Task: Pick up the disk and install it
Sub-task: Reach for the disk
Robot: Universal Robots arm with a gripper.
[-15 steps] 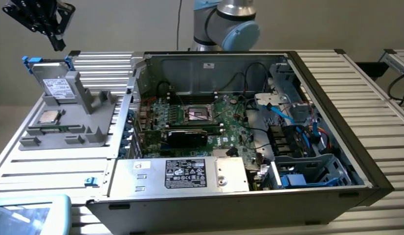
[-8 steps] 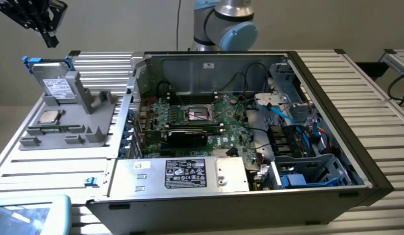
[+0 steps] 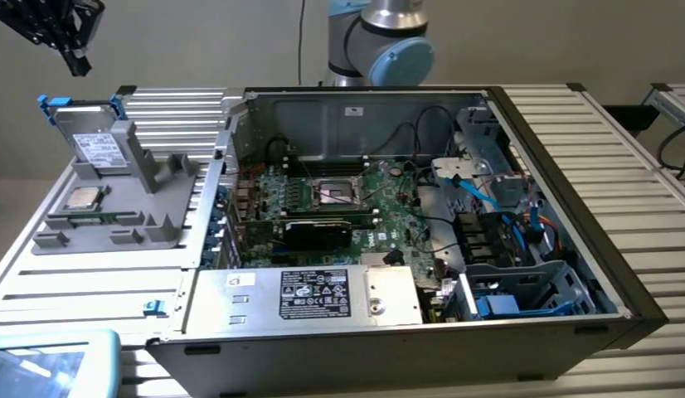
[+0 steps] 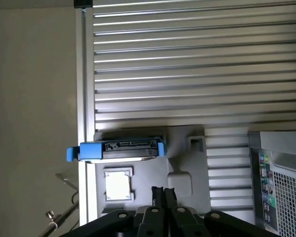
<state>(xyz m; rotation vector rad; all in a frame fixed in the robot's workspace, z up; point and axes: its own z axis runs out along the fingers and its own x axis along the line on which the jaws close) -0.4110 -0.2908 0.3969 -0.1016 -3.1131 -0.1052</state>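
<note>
In the exterior view, the gripper (image 3: 76, 62) and the robot arm (image 3: 376, 41) are cut off by the upper edge. A pale-blue-rimmed object (image 3: 50, 356) at the lower corner is too cropped to identify, and the disk (image 3: 94, 141) is partly hidden by the grey fixture (image 3: 154, 178) holding it. The print on the disk's label and on the power supply (image 3: 309, 294) is too small to read. In the wrist view, the disk is seen edge-on with its label face hidden, and the computer case (image 4: 281, 177) is cut off by the frame's edge.

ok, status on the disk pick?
Claw shut, empty, above the grey holder. Disk upright in it, untouched. Nothing between them.
</note>
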